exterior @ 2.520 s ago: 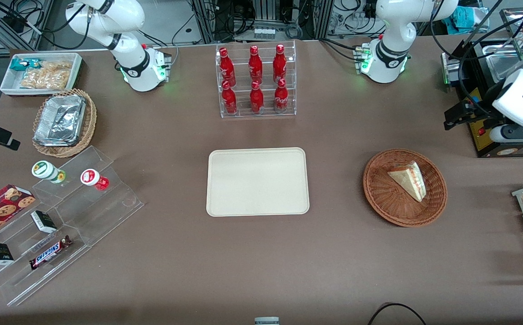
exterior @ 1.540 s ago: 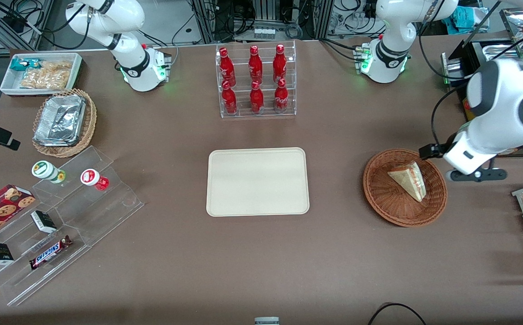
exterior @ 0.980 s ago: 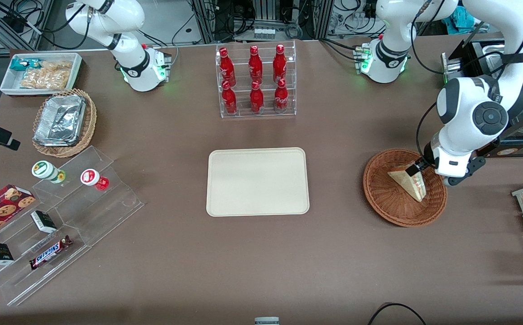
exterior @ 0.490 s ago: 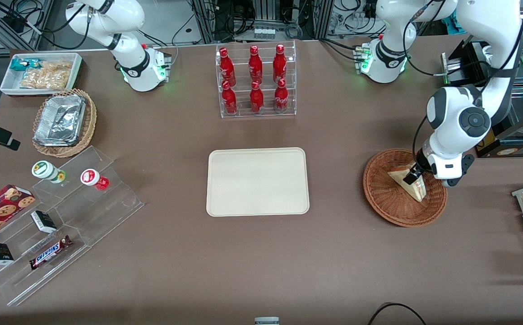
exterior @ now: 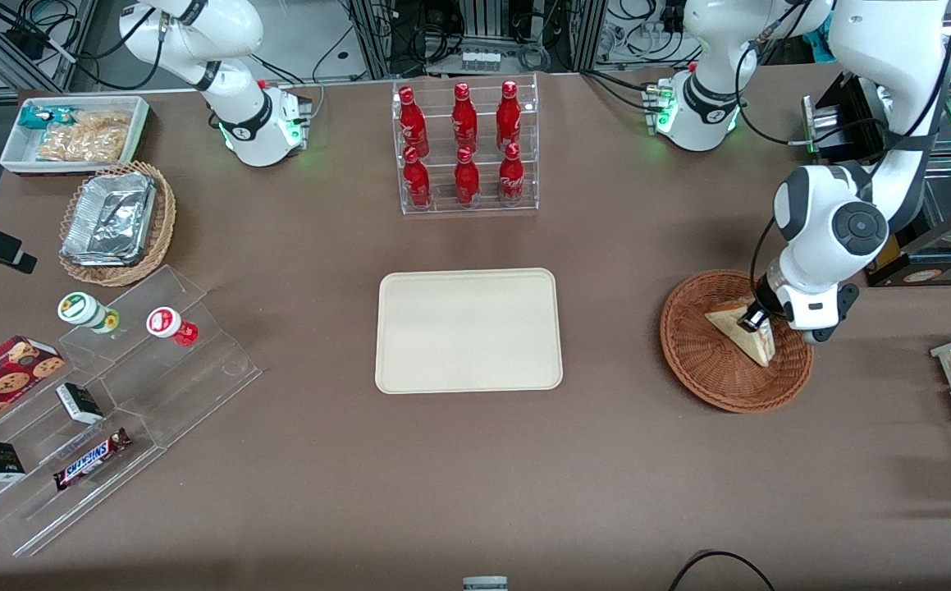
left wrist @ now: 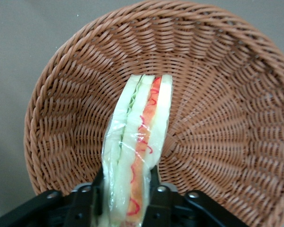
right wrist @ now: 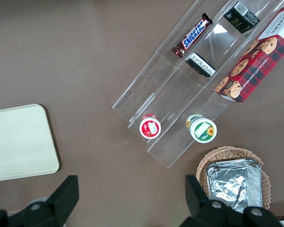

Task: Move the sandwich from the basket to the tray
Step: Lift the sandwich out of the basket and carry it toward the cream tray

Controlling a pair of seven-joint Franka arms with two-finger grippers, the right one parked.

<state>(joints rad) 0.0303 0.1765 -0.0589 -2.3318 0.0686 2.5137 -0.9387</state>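
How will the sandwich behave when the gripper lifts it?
Probably soft: the gripper has fingers on both bread faces of the sandwich, so it may squash. Its clear wrap looks slick and could slip. Likely light, lying in the basket.

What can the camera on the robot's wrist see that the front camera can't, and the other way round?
Only the left wrist view shows the sandwich's red and green filling edge-on, with the hand's fingers on either side of it, pressed against the wrap. Only the front view shows the red bottles and the working arm. Both show the sandwich lying in the basket with the hand down at it.
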